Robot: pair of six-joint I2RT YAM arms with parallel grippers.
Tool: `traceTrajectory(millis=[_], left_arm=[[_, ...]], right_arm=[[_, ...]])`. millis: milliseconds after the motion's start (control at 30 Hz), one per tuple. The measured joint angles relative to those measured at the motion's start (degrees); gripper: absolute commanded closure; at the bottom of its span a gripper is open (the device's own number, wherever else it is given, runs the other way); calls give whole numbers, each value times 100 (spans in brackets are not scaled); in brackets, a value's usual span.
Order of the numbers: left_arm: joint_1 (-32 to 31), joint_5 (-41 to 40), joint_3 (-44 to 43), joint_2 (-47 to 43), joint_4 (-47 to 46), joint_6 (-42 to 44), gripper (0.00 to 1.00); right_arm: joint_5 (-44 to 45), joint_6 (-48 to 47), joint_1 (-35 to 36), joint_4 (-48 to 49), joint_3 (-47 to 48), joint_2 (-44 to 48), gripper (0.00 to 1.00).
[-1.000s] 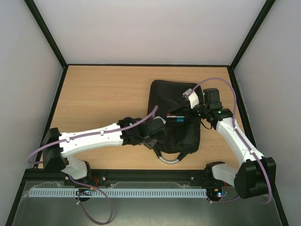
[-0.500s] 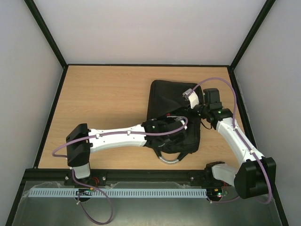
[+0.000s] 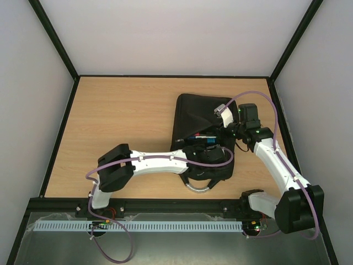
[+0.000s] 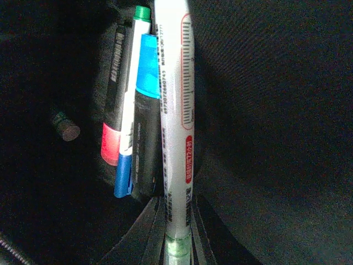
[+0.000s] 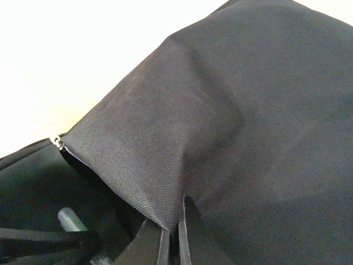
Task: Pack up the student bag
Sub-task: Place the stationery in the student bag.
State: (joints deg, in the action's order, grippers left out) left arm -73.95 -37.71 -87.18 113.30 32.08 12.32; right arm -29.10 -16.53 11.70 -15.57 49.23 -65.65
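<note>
The student bag (image 3: 193,110), a black backpack, lies right of the table's middle with its mouth held open. My right gripper (image 3: 223,125) is shut on the bag's fabric flap (image 5: 220,110) and keeps it lifted; in the right wrist view the gripper (image 5: 171,234) pinches the flap's folded edge. My left gripper (image 4: 177,240) is inside the bag, shut on the near end of a long white pen (image 4: 175,110) that points into the dark interior. Beside the pen lie several markers and pens (image 4: 132,121), seen from above as coloured tips (image 3: 204,138).
The bag's grey handle loop (image 3: 198,187) lies toward the near table edge. My left arm (image 3: 160,161) crosses the bag's front from the left. A small dark cap-like thing (image 4: 65,128) sits inside the bag. Bare wood table (image 3: 121,116) stretches left of the bag.
My left arm has swung right and reached further over the bag, carrying the pen deeper into the opening. The right gripper has held the flap still.
</note>
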Motion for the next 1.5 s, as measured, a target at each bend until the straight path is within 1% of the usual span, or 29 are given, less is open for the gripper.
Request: traceTrajectory(millis=[433, 867, 1000, 1200, 1333, 1500], left_arm=[[116, -315, 0, 376, -393, 560, 97], [334, -584, -446, 988, -990, 1156, 94], [474, -767, -555, 1167, -1255, 1322, 85], [481, -968, -658, 1290, -1419, 1349, 66], [470, -1043, -629, 1266, -1443, 1241, 51], [369, -1058, -223, 894, -1438, 1117, 43]], right_arm=[[-48, -22, -2, -39, 0, 9, 99], [-72, -120, -39, -83, 0, 9, 99], [-35, -155, -48, -42, 0, 9, 99], [-17, -236, -98, 0, 0, 9, 99], [-33, -234, -94, 9, 0, 9, 99], [-184, -232, -55, -24, 0, 9, 99]])
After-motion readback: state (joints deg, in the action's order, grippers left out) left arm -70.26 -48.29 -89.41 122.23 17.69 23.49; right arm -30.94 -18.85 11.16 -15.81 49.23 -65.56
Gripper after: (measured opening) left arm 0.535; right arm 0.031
